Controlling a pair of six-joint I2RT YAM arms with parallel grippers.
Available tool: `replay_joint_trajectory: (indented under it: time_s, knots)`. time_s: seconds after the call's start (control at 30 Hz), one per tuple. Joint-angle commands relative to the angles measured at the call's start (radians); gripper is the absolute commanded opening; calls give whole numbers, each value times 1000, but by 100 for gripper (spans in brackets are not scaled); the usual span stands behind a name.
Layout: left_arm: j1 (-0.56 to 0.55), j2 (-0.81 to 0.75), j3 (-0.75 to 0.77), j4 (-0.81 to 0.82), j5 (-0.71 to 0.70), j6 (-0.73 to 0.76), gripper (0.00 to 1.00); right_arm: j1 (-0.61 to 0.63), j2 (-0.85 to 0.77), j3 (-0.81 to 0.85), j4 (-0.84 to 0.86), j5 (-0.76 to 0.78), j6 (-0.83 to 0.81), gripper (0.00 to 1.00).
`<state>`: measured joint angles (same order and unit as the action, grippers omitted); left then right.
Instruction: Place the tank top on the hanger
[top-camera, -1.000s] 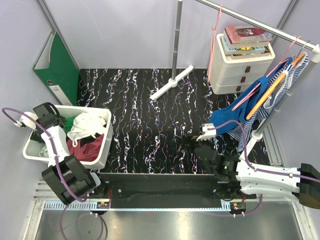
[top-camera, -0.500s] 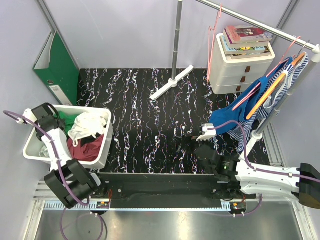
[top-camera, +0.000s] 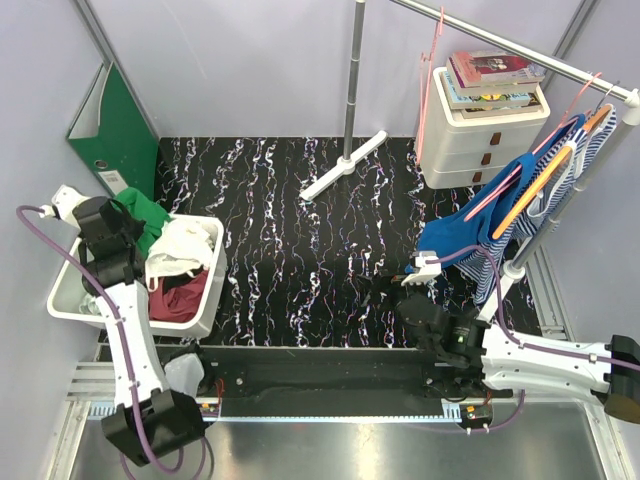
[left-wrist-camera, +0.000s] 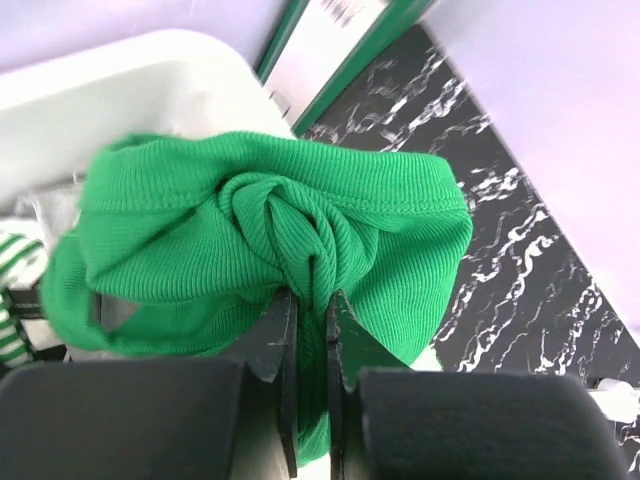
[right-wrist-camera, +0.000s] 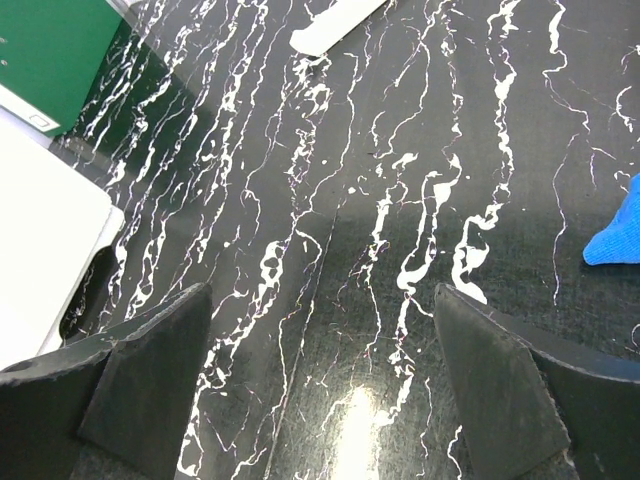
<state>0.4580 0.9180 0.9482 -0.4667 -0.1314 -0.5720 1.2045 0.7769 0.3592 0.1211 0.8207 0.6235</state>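
Left wrist view: the left gripper (left-wrist-camera: 308, 300) has its fingers pinched almost together on a gathered fold of the green ribbed tank top (left-wrist-camera: 250, 230). The cloth puckers just beyond the tips and sags to both sides, probably so the top lifts out as one bundle. The white laundry basket (left-wrist-camera: 120, 90) rim lies beyond the fingers to their left, and a green binder (left-wrist-camera: 340, 40) stands farther off. The right gripper (right-wrist-camera: 320, 330) is spread wide with nothing between the fingers, over bare marbled table (right-wrist-camera: 400, 150). A blue garment (right-wrist-camera: 615, 235) lies off to its right. The pink hanger (top-camera: 424, 90) hangs on the rail, well apart from both.
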Motion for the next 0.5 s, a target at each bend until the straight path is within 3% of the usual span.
replay_joint_trajectory:
  time_s: [0.0,0.17,0.47]
  knots:
    - [-56,-67,118,-1,-135,66,0,4,-42,-23,-15,43,24,100]
    - [-62,-94,184,-18,-70,70,0,4,-57,-31,-26,49,28,100]
    - [-62,-171,348,-20,-111,126,5,4,-44,-35,-28,35,54,100]
